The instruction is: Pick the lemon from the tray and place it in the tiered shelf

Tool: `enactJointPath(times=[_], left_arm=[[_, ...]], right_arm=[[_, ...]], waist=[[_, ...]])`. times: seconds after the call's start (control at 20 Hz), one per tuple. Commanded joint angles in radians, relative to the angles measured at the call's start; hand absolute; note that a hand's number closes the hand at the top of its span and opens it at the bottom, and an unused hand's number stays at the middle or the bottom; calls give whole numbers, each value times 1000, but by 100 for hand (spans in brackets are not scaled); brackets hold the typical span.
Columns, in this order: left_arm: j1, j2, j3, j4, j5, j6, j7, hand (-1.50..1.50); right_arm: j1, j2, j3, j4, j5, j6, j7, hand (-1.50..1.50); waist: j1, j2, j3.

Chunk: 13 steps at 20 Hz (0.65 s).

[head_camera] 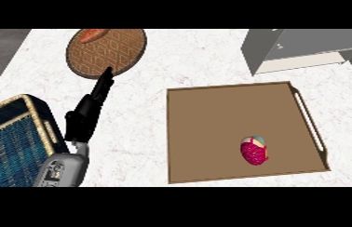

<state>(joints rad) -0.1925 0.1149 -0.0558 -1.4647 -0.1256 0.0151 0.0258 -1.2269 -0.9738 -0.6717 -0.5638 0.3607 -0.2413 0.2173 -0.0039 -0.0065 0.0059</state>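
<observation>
The tray (180,128) is lying flat on the counter (192,58) at centre right, and only one thing is sitting in it: an oval magenta piece (253,151) with a pale, many-coloured patch at its far end, resting near the tray's near right corner, apart from the walls. Nothing plainly yellow is showing there, so either this piece is standing in for the lemon or the lemon is lying out of sight. The grey tiered shelf (295,47) is standing beyond the tray's far right corner, and what is showing of it is holding no fruit. The left hand (88,110) is resting released at the left, fingers straight and pointing away, their tips lying over the rim of a woven plate (106,51) that is carrying an orange-red vegetable (92,34); a basket (24,130) is sitting beside the forearm. The right hand is not showing (so its state cannot be told). If the magenta piece is the one to move, doing it well is looking like a job for the right side, which is nearer both piece and shelf: coming down from above, closing across the narrow width, then lifting clear of the tray's raised wall and side handle before travelling to the shelf.
</observation>
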Motion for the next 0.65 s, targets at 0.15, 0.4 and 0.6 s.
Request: enactJointPath(times=[0.15, 0.4, 0.6], left_arm=[[54, 4, 21, 30, 9, -4, -49, 0], [42, -42, -19, 6, -9, 18, 3, 0], [11, -1, 40, 28, 37, -22, 16, 0]], right_arm=[[157, -228, -56, 63, -55, 251, 66, -150], [330, -360, -112, 146, -91, 427, -81, -150], [426, -441, -204, 230, -163, 516, -140, -150]], waist=[[-12, 5, -5], [-10, 8, -4], [-11, 7, -4]])
